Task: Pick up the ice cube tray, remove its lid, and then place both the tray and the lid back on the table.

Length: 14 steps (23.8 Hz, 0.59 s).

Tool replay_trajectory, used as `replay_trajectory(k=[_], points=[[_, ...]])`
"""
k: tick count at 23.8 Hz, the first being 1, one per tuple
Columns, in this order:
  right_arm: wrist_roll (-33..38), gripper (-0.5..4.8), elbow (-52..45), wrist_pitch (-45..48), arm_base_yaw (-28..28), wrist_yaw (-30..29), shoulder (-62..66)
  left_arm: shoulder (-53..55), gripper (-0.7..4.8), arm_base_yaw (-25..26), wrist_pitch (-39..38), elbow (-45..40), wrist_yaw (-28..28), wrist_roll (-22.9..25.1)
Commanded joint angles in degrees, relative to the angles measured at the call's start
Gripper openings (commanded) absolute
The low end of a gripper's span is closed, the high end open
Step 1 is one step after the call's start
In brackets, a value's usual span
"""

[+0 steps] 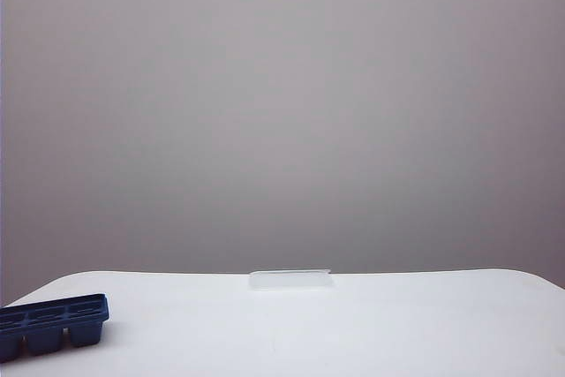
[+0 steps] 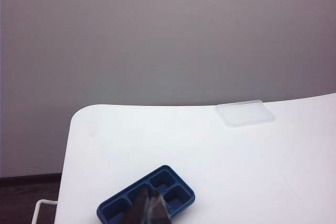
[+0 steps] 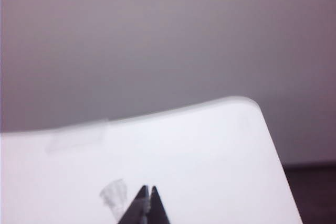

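Both pieces are sitting apart on the table [image 1: 397,324] now: the ice cube tray [image 1: 51,322] is resting open, uncovered, near the left front edge in the exterior view, and the lid [image 1: 290,279] is lying flat well away from it, close to the far edge. Neither arm is showing in that exterior view. In the left wrist view the left gripper [image 2: 149,208] is hanging above the tray with its dark fingertips pressed together, gripping nothing. In the right wrist view the right gripper [image 3: 146,203] is hovering over bare tabletop, fingers pinched closed and empty too; a small pale blurred smudge beside it is too unclear to name. By my reading, the placing step is finishing and the task looks essentially complete. Nothing further seems needed beyond parking both arms clear of tray and lid.
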Motion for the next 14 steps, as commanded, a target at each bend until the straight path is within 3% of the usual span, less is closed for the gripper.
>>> replay_trajectory(k=[1, 14], points=[[0.04, -0.05, -0.35, -4.28, 0.0, 2.91, -0.02, 0.0, -0.02, 0.04, -0.42, 0.09, -1.73, 0.33], [-0.98, -0.05, -0.35, -4.13, -0.09, 4.09, 0.0, 0.0, -0.02, 0.02, -0.7, 0.09, -2.36, 0.07]])
